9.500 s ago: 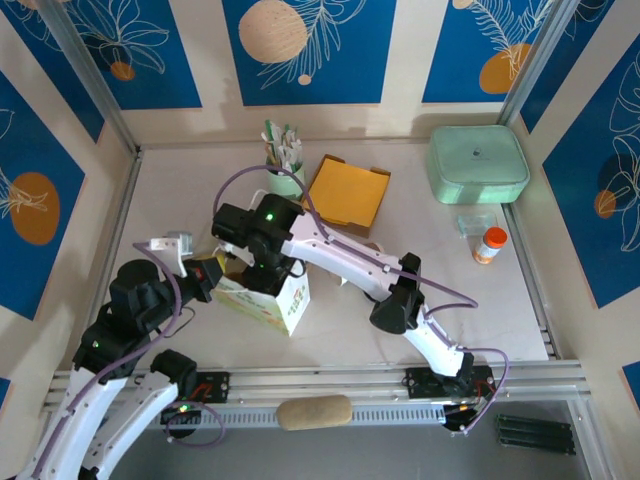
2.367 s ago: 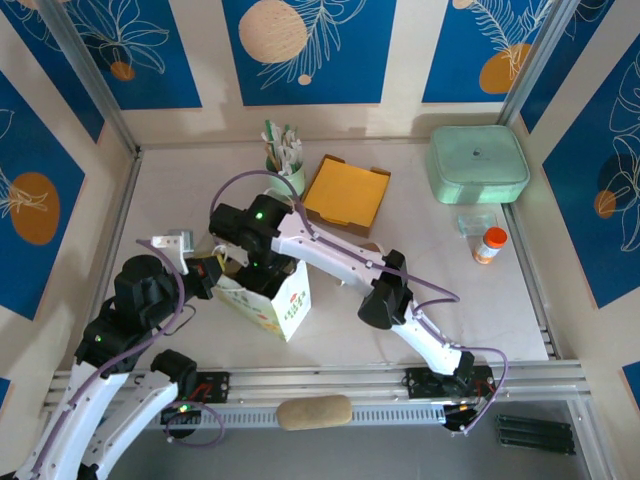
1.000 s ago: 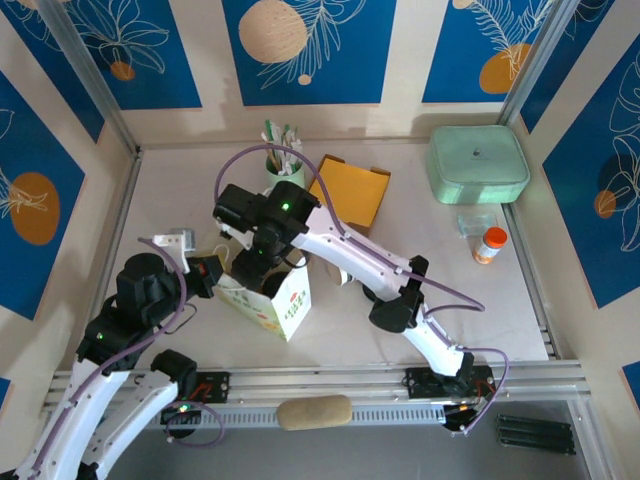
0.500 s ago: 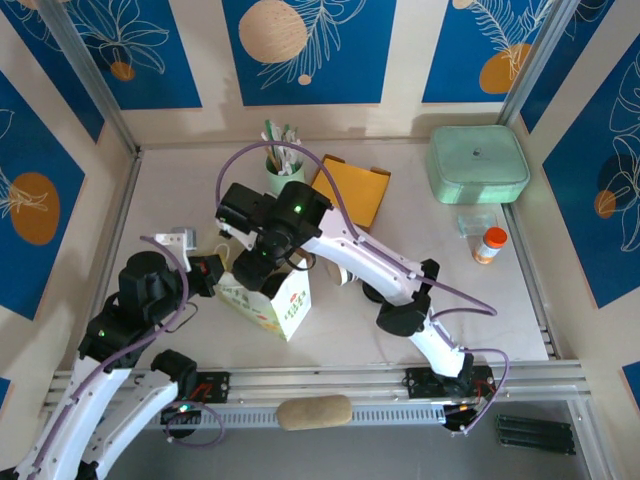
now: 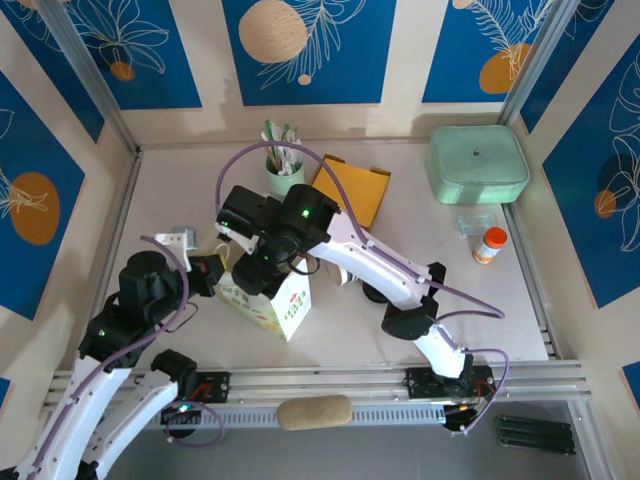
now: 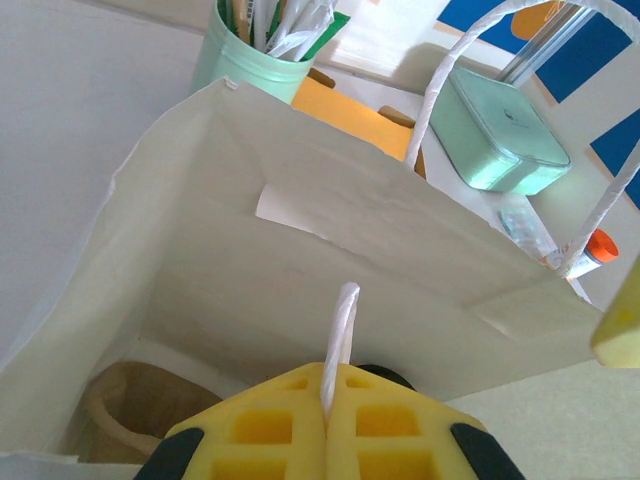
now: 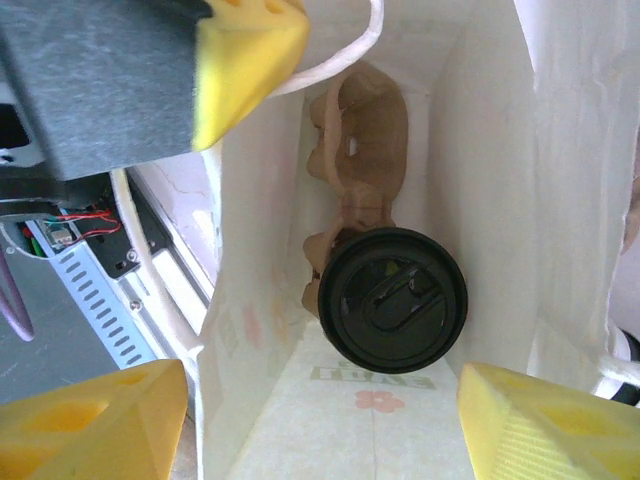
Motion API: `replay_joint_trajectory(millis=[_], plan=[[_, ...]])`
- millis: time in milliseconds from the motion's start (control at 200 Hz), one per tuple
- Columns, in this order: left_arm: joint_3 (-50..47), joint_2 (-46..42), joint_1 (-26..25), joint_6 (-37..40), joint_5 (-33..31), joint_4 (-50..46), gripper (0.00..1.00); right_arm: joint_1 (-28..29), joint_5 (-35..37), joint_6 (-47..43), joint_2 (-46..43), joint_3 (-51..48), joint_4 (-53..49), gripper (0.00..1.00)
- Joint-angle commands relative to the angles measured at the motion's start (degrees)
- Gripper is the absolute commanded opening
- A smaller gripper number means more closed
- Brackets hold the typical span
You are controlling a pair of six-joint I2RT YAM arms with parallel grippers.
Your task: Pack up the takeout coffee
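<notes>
A pale table (image 5: 180, 190) inside blue-and-cream patterned walls, seen from above. The right arm (image 5: 370, 265) stretches from its base at the near edge diagonally left across the table, its wrist bent down over a bag. The left arm (image 5: 130, 310) rises from the near left corner and reaches right to the same bag.

The white paper bag (image 5: 283, 305) stands upright and open near the middle-left of the table, with small printed flowers on its side. Inside it, on the floor, lies a brown moulded-pulp cup carrier (image 7: 365, 130) with rounded pockets.

The takeout coffee (image 7: 393, 300) sits inside the bag, upright, in the carrier pocket nearest the right wrist camera. From above it shows as a round black lid with a raised rim and a moulded sip tab across its centre. The cup wall below the lid is hidden.

The right gripper (image 7: 322, 388) hangs above the bag's mouth, pointing straight down, its yellow fingers (image 7: 90, 415) spread wide to either side with nothing held between them.

The left gripper (image 6: 328, 405) is at the bag's top edge, its yellow fingers pressed together, pinching one white twisted-paper handle (image 6: 340, 330).
</notes>
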Motion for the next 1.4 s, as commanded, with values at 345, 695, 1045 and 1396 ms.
replay_joint_trajectory(millis=[345,695,1045,1396], plan=[[1.19,0.75,0.19,-0.52,0.41,-1.34,0.0,2.03,0.1,1.75,-4.04,1.22,-4.77,0.69],[2.77,1.7,0.19,-0.12,1.29,-0.57,0.09,2.63,-0.36,2.76,-7.76,-1.43,-1.91,0.66],[4.63,1.55,0.19,0.15,1.47,-1.33,0.35,2.92,-0.11,3.4,-9.3,-2.24,-0.68,0.65],[6.3,0.32,0.19,0.35,1.11,-3.32,0.6,2.98,0.65,3.97,-10.48,-4.01,0.94,0.65]])
